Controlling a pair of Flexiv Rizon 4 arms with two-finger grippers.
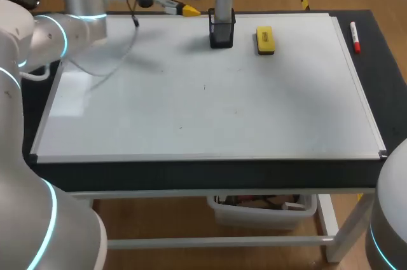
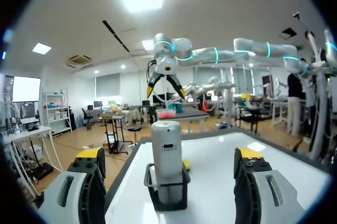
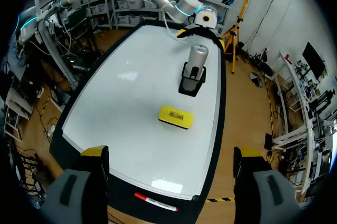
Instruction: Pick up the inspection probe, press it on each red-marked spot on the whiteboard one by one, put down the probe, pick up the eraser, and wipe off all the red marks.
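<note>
Yellow-tipped fingers (image 2: 89, 155) of the left gripper (image 2: 169, 155) stand wide apart and released, grasping nothing. Ahead of them, on their centre line and untouched, the inspection probe (image 2: 166, 147) stands upright in a black mesh holder (image 2: 167, 195). In the head view, probe and holder sit at the upper centre of the frame, near the far edge of the whiteboard (image 1: 203, 105), with the left gripper just to their left and apart from them. The yellow eraser (image 1: 264, 39) lies flat on the board just right of the holder, not touching it. A red marker (image 1: 355, 37) lies on the dark tabletop (image 1: 385, 86) at the upper right, off the board. The right gripper (image 3: 171, 153) hangs high above the board's marker end, fingers released and empty. No red marks can be made out on the board; only a few faint specks show. The probe appears to be a rigid, smooth grey cylinder, probably light and somewhat slippery. Grasp it on the exposed body above the holder's rim, squarely from two sides. Lift straight up, since the holder looks light enough to tip or drag.
</note>
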